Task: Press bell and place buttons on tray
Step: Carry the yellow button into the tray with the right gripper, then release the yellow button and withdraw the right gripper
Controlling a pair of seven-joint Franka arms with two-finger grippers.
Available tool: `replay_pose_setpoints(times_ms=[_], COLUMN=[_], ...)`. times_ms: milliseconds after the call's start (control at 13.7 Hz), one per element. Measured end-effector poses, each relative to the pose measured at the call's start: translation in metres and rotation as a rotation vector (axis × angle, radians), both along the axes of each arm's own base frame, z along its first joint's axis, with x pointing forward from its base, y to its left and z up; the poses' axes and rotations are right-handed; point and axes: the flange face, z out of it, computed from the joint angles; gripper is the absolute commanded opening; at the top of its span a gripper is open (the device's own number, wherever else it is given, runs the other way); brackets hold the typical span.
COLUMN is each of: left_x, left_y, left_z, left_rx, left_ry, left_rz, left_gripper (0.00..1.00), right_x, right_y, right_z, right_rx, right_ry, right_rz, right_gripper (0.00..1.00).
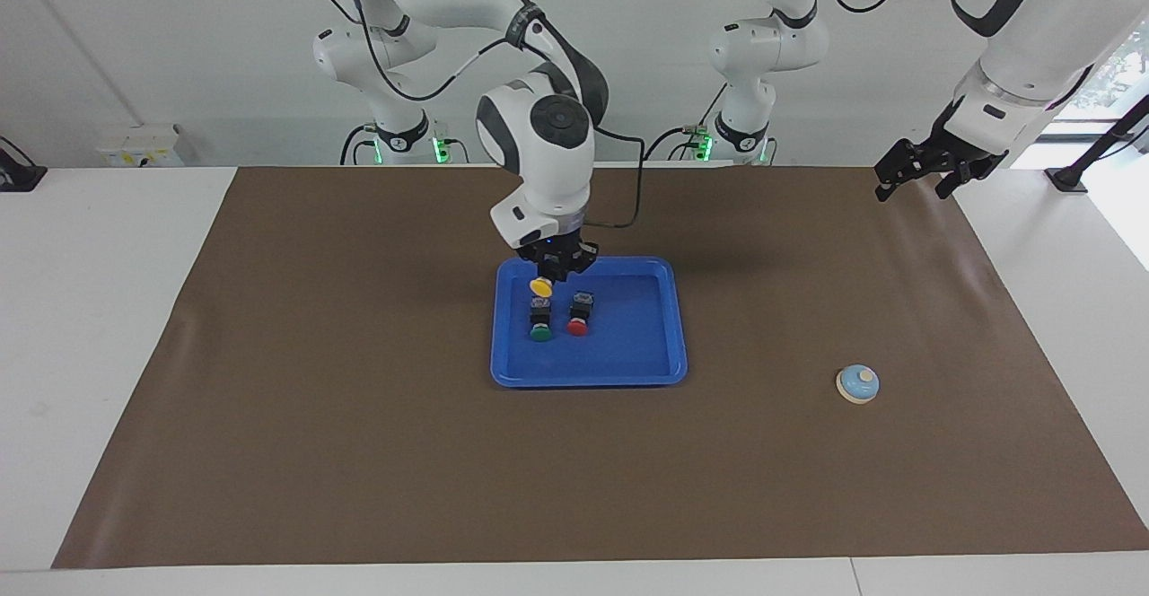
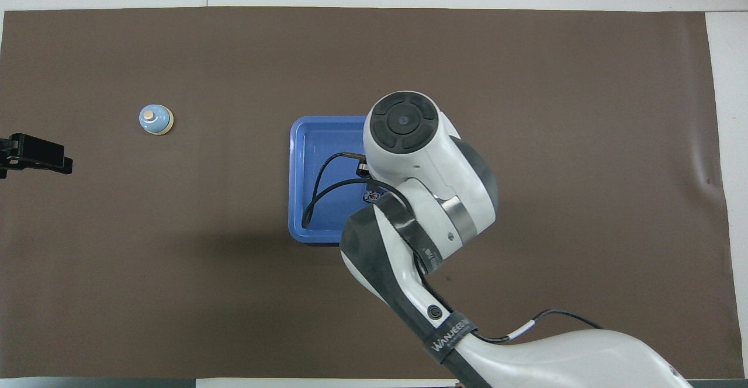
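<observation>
The counter [image 1: 108,327] is covered by a matt brown paper-like sheet [image 1: 359,452]. The tray [image 1: 660,345] is seen as glossy blue plastic; the arm shells, smooth white.

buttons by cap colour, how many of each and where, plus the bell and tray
yellow button: 1, held in the right hand over the tray
green button: 1, in the tray
red button: 1, in the tray
bell: 1, on the brown mat
tray: 1
total: 5
</observation>
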Motion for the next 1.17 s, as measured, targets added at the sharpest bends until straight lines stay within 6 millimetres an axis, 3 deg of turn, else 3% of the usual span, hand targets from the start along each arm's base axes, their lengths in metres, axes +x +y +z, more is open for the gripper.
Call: replay_pose_setpoints(times_ms=[220,366,659,1098,1172], left_x=[0.000,0.000,0.000,0.000,0.000], left_y=[0.000,0.000,0.000,0.000,0.000], left_z=[0.000,0.000,0.000,0.000,0.000], left_rx=[0.000,0.000,0.000,0.000,0.000], left_ry=[0.000,0.000,0.000,0.000,0.000], left_rz=[0.000,0.000,0.000,0.000,0.000], left_gripper=[1.00,1.00,1.00,1.00,1.00], right_x=[-0.006,-0.013,-0.021,-0.032,-0.035], right_y=[0.055,0.074,0.092,0.101,0.102], right_z=[-0.033,-0.045,-0.068,-0.099,-0.103], right_rx=[0.030,0.042,0.053,0.080,0.078], right_ry=[-0.029,-0.040,-0.050,-0.074,-0.072], right_rz=[0.017,0.037,0.074,0.199,0.204], right_gripper=[0.00,0.00,0.00,0.00,0.84])
